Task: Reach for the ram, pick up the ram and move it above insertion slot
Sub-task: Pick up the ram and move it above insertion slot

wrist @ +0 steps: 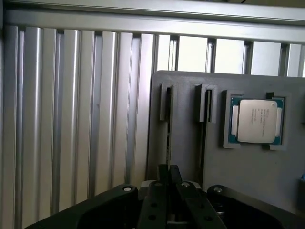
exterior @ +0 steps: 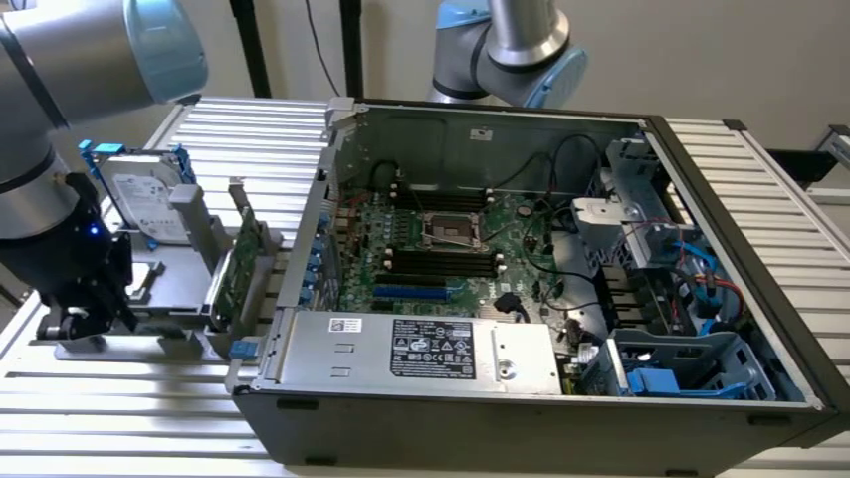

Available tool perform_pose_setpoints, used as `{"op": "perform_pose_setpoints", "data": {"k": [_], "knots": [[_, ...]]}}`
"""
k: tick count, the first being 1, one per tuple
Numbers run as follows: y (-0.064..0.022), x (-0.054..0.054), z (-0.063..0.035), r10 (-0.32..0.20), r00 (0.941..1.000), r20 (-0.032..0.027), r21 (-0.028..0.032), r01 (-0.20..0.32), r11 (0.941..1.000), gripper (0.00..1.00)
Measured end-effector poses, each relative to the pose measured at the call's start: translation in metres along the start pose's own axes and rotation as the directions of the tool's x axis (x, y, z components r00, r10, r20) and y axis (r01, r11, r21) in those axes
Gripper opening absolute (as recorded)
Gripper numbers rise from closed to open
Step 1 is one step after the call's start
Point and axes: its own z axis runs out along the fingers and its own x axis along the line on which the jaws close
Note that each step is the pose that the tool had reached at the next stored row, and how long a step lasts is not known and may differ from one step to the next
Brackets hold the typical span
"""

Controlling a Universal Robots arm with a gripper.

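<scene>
Your gripper hangs low over the slatted table at the exterior view's left, well apart from the open computer case on the right. In the wrist view its fingers are drawn almost together, pinching the near end of the ram. The ram stands edge-on in a narrow slot of the grey holder, running straight away from the fingertips. A second slot lies just beside it, and a processor chip sits in its own recess farther along. The black memory slots inside the case are far from the ram, with the expansion card standing between.
</scene>
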Motion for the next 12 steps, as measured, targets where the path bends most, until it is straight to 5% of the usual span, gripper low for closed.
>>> {"op": "perform_pose_setpoints", "data": {"k": [12], "knots": [[-0.0001,0.000,-0.0473,0.000,1.0000,0.0008,-0.0050,0.000,1.0000,0.13]]}}
